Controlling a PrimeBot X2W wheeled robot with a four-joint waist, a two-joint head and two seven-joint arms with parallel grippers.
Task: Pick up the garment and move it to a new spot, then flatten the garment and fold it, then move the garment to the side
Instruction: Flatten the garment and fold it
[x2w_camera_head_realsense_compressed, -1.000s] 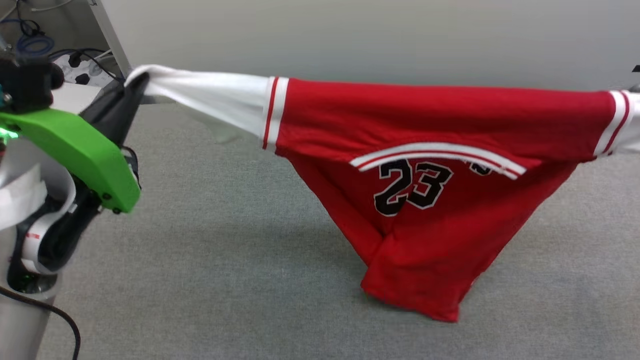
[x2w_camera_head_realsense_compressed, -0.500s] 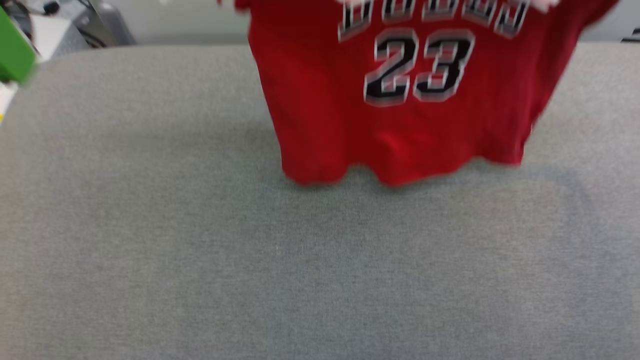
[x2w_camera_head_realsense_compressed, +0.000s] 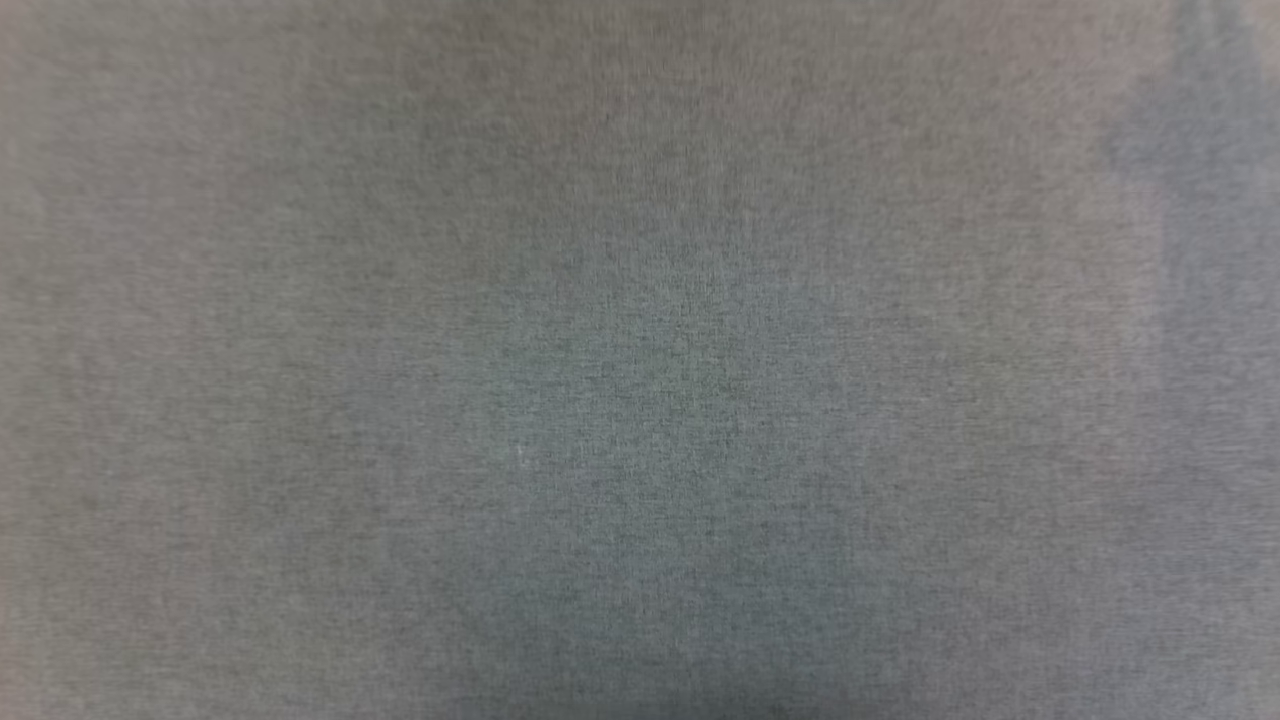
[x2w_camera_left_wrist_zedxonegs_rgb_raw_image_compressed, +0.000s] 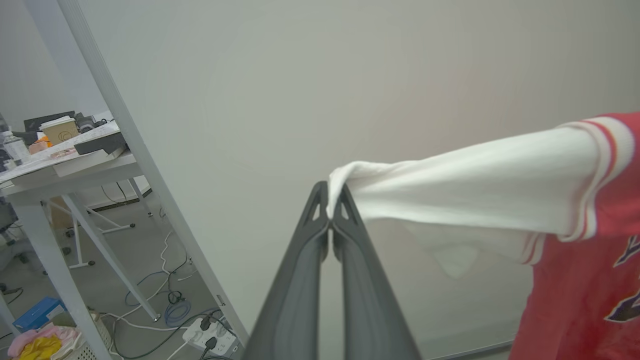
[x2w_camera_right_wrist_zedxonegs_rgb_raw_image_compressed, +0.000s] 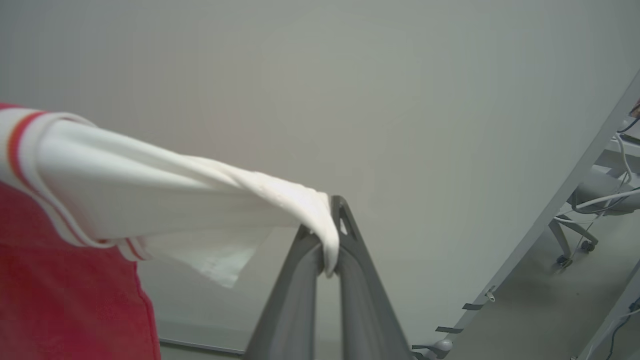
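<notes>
The garment (x2w_camera_left_wrist_zedxonegs_rgb_raw_image_compressed: 575, 260) is a red jersey with white sleeves and red-and-white striped trim, hanging in the air between my two arms. In the left wrist view my left gripper (x2w_camera_left_wrist_zedxonegs_rgb_raw_image_compressed: 330, 215) is shut on the end of one white sleeve (x2w_camera_left_wrist_zedxonegs_rgb_raw_image_compressed: 475, 185), which stretches taut to the right. In the right wrist view my right gripper (x2w_camera_right_wrist_zedxonegs_rgb_raw_image_compressed: 327, 240) is shut on the other white sleeve (x2w_camera_right_wrist_zedxonegs_rgb_raw_image_compressed: 165, 200), pulled taut to the left, with the garment (x2w_camera_right_wrist_zedxonegs_rgb_raw_image_compressed: 65, 300) hanging red below it. The head view looks down on the grey cloth surface (x2w_camera_head_realsense_compressed: 640, 400).
A pale wall (x2w_camera_left_wrist_zedxonegs_rgb_raw_image_compressed: 350, 75) stands behind the garment. To the left are a white table (x2w_camera_left_wrist_zedxonegs_rgb_raw_image_compressed: 55, 175) with clutter, a slanted white post (x2w_camera_left_wrist_zedxonegs_rgb_raw_image_compressed: 135, 150), cables and a power strip (x2w_camera_left_wrist_zedxonegs_rgb_raw_image_compressed: 210, 337) on the floor. A chair base (x2w_camera_right_wrist_zedxonegs_rgb_raw_image_compressed: 575, 245) is at the right.
The head view has tilted down: the hanging garment and my left arm have slid out of its top, leaving the grey surface. Before that the garment was held lower.
</notes>
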